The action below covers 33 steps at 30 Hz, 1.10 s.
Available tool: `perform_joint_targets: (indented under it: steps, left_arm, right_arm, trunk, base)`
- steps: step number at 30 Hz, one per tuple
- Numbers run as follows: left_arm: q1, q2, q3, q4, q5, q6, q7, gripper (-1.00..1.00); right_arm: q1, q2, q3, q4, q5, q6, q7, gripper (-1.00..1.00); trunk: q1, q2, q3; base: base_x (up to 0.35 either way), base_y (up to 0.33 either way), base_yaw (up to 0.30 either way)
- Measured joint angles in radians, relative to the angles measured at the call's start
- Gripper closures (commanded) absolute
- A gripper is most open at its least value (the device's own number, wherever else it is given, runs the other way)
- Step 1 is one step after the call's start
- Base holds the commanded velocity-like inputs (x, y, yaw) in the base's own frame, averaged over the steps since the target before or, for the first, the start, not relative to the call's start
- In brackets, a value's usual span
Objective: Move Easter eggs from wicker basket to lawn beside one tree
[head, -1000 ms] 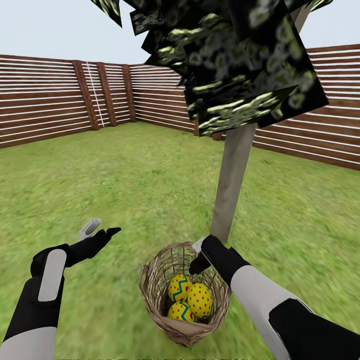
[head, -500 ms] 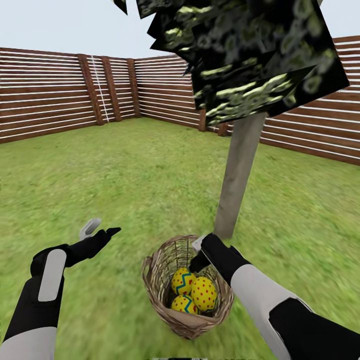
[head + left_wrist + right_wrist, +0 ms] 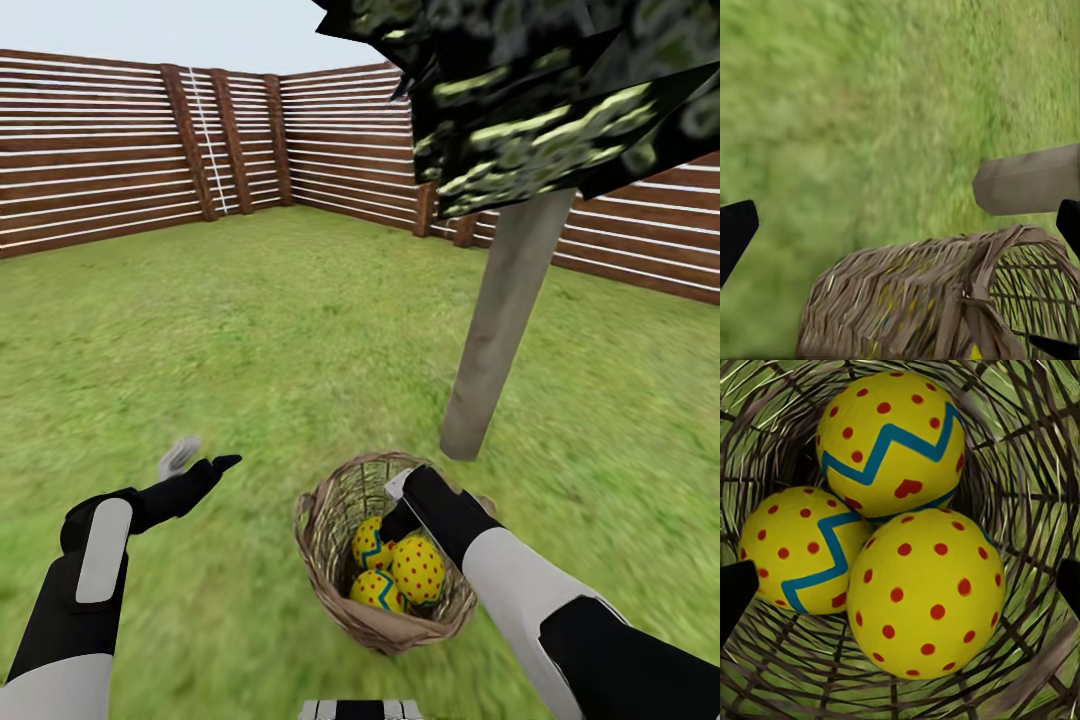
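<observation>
a: is the way down into the basket [image 3: 330,560] free?
b: the mouth faces up, uncovered; the right gripper [image 3: 397,508] hangs over its middle, fingertips spread wide on either side of the eggs [image 3: 922,592].
a: space around them?
b: little. the three eggs touch one another and crowd the woven wall.
a: beside the basket?
b: the tree trunk [image 3: 500,330] stands just behind it. bare grass [image 3: 200,330] lies to the left, where the left gripper [image 3: 200,462] hovers.
</observation>
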Motion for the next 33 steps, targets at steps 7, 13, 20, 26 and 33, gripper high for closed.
perform_joint_targets:
  steps: [7, 13, 20, 26, 33]
  left_arm:
    - [0.0, 0.0, 0.001, -0.001, -0.001, -0.001, -0.001, -1.0]
    - [0.0, -0.001, 0.0, 0.0, -0.001, -0.002, -0.001, -1.0]
    - [0.0, -0.001, -0.001, 0.0, -0.001, -0.002, -0.001, -1.0]
    - [0.0, -0.001, -0.001, 0.0, -0.001, -0.002, -0.002, -1.0]
    - [0.0, -0.001, -0.001, 0.0, 0.0, -0.002, -0.003, -1.0]
  right_arm:
    - [0.0, 0.0, -0.001, 0.001, 0.001, 0.0, -0.002, -1.0]
    - [0.001, 0.0, -0.002, 0.001, 0.003, 0.002, -0.003, -1.0]
    - [0.001, -0.003, -0.004, 0.001, 0.006, 0.003, -0.005, -1.0]
    - [0.001, -0.011, -0.006, 0.001, 0.006, 0.003, -0.008, -1.0]
    - [0.001, -0.015, -0.008, 0.001, 0.006, 0.002, -0.007, -1.0]
  trunk:
    - [0.0, 0.0, -0.015]
    - [0.0, 0.0, -0.024]
    - [0.0, 0.0, -0.03]
    - [0.0, 0.0, -0.03]
    - [0.0, 0.0, -0.03]
  base:
    - [0.0, 0.0, 0.104]
    - [0.0, 0.0, 0.102]
    - [0.0, 0.0, 0.044]
    - [0.0, 0.0, 0.002]
    - [0.0, 0.0, 0.0]
